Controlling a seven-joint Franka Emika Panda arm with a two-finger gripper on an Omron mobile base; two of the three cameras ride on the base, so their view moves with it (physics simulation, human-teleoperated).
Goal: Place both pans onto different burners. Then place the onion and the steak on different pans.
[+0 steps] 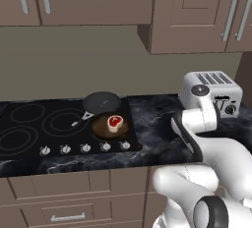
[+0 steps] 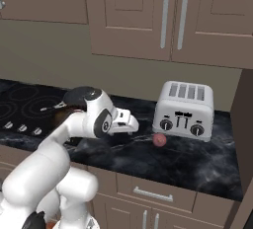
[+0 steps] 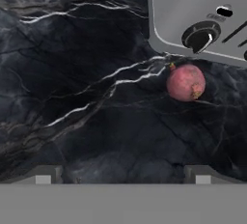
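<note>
Hand view catches the onion (image 3: 185, 82) near the toaster (image 3: 202, 15); left view has two pans (image 1: 102, 102), one steak (image 1: 114, 122); gripper (image 3: 123, 175) spread wide, holding nothing.

The onion (image 3: 185, 82) was pinkish-red with a small tan spot. The table (image 3: 87, 97) was black marble, veined white. The toaster (image 2: 184, 109) was silver with dark knobs. The steak (image 1: 114, 122) was red, rimmed white, on the brown pan (image 1: 104, 128).

Pans, steak and onion around the cooktop (image 1: 29, 124)

We see the steak (image 1: 114, 122) in the brown pan (image 1: 110, 126), the dark pan (image 1: 101, 102) just behind it, the onion (image 3: 185, 82) on the counter (image 3: 96, 121).
</note>
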